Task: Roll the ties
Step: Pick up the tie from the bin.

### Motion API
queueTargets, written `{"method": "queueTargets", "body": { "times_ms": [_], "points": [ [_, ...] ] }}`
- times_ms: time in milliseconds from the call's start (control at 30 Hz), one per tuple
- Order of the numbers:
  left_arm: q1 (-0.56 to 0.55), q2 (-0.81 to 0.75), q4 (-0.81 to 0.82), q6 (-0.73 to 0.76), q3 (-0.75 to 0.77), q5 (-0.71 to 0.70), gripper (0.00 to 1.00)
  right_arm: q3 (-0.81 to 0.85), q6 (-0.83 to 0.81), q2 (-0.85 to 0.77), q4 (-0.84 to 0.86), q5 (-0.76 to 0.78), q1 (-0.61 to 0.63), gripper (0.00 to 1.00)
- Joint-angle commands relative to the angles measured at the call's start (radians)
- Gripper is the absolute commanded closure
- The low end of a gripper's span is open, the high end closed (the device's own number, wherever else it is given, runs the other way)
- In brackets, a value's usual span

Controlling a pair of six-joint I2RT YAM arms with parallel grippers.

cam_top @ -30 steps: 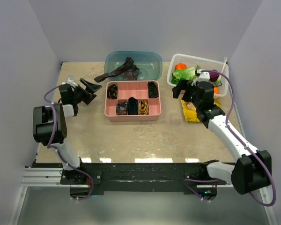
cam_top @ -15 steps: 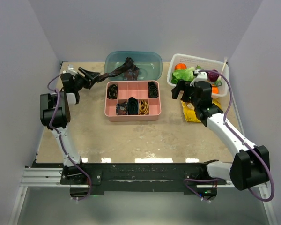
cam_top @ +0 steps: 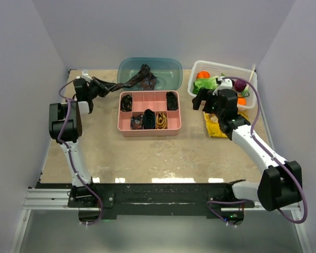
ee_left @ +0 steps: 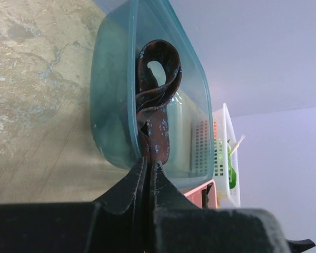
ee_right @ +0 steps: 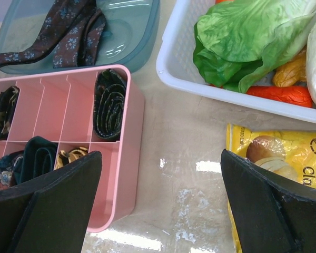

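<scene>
Left gripper, upper left of the top view, is clenched on the brown tie. The tie runs into the teal tub, top centre. Right gripper is released, holding nothing.

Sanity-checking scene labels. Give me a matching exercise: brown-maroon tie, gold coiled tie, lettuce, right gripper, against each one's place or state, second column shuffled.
1. brown-maroon tie
2. gold coiled tie
3. lettuce
4. right gripper

a. in the white basket
b. open, holding nothing
c. pinched in the left fingers, trailing from the teal tub
d. in a compartment of the pink tray

Pairs: 1-c, 2-d, 3-a, 4-b
</scene>
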Motion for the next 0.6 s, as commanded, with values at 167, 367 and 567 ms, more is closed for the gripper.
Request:
{"method": "queueTargets", "body": {
  "times_ms": [167,367,567],
  "points": [
    [-0.063,-0.222,-0.134,0.089,0.205,0.046,1.00,0.095,0.037,0.012,0.000,-0.106,0.006,0.01],
    [-0.123,-0.482,-0.309,0.224,0.234,-0.018,1.00,0.146,0.084,0.047,0.006,-0.139,0.055,0.01],
    [-0.129,-0.825,-0.363,0.270,0.043,-0.119,1.00,0.212,0.126,0.123,0.020,-0.165,0.163,0.01]
  ]
}}
